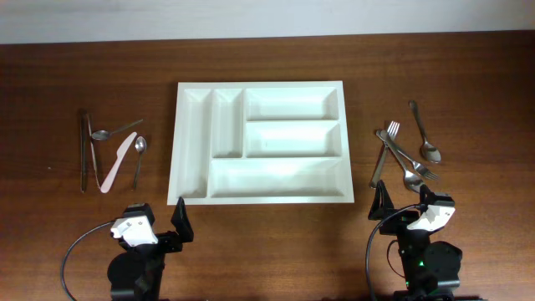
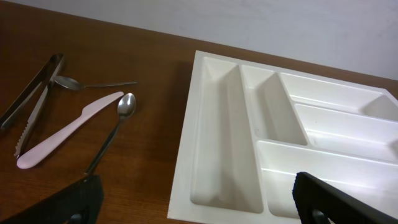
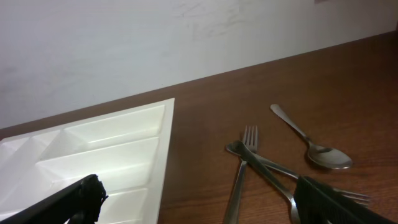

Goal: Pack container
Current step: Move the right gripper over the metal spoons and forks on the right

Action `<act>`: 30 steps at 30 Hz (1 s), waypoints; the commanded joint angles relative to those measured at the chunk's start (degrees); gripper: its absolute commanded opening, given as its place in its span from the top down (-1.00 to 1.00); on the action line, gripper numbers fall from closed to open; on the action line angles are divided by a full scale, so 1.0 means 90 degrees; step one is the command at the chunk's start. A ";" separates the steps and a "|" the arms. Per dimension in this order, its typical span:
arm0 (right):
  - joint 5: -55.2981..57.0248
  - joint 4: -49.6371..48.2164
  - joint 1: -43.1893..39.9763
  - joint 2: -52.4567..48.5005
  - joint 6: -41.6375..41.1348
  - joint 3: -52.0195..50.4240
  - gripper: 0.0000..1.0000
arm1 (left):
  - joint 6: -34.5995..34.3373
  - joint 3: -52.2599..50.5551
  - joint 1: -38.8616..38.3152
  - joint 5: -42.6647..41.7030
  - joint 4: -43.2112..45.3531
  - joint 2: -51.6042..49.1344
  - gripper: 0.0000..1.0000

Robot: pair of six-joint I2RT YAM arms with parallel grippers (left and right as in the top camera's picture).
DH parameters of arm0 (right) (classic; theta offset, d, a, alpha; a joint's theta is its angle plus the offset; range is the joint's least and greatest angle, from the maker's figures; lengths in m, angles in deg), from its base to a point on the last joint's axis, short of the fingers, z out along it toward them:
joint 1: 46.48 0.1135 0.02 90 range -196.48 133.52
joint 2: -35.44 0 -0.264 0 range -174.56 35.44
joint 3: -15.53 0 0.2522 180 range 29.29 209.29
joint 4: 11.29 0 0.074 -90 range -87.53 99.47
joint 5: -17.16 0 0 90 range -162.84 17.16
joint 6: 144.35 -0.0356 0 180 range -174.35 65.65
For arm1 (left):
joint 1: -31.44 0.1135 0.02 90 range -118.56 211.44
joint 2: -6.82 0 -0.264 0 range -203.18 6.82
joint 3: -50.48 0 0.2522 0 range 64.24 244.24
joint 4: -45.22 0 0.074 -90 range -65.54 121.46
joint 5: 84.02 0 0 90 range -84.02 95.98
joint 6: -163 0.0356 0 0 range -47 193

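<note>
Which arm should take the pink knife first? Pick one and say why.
Left. The pink knife lies left of the tray, just ahead of the left arm; the right arm would have to cross the tray.

No text, label, brand, number or sign can be read in any view. The white tray (image 1: pixel 276 177) shows only plain plastic. Faint marks on the wall (image 3: pixel 205 22) behind the counter (image 3: pixel 311 81) are too dim to make out as writing.
</note>
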 commanded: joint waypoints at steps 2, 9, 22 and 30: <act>-0.0056 -0.0002 0.0036 0.0073 0.0066 -0.0073 -0.97 | 0.0104 -0.0024 0.0024 -0.0007 -0.0002 0.0049 -0.99; -0.0058 -0.0002 0.0036 0.0073 0.0066 -0.0073 -0.98 | 0.0104 -0.0024 0.0024 -0.0005 -0.0005 0.0049 -0.99; -0.0056 -0.0002 0.0036 0.0073 0.0066 -0.0073 -0.98 | 0.0104 -0.0024 0.0024 -0.0007 -0.0002 0.0049 -0.99; 0.0100 -0.0063 0.0036 0.0073 0.0066 -0.0073 -0.98 | 0.0104 -0.0024 0.0024 -0.0005 -0.0002 0.0049 -0.99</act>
